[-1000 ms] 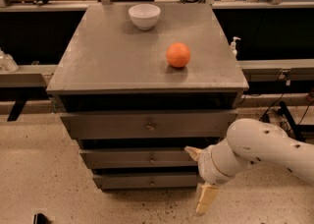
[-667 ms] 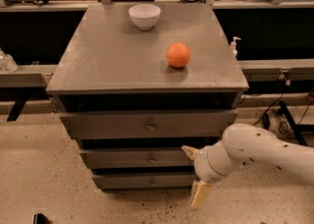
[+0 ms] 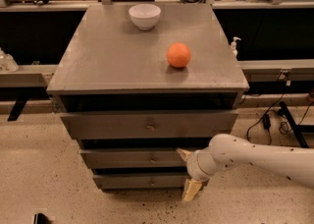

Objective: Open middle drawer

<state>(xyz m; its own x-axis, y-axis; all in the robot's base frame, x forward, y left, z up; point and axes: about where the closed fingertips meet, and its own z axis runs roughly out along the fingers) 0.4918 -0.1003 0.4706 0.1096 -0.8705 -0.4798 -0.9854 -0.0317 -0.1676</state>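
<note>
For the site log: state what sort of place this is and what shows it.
Probably a robotics lab or workshop: loose cables on the floor, metal bench rails behind, and a grey cabinet topped with a bowl and an orange. The gripper sits at the middle drawer's front, right of its knob.

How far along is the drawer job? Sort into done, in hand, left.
Done: the pincer is at the cabinet front, open. In hand: it sits right of the knob of the middle drawer, not gripping it. Left: grasp and pull; the drawer looks shut.
</note>
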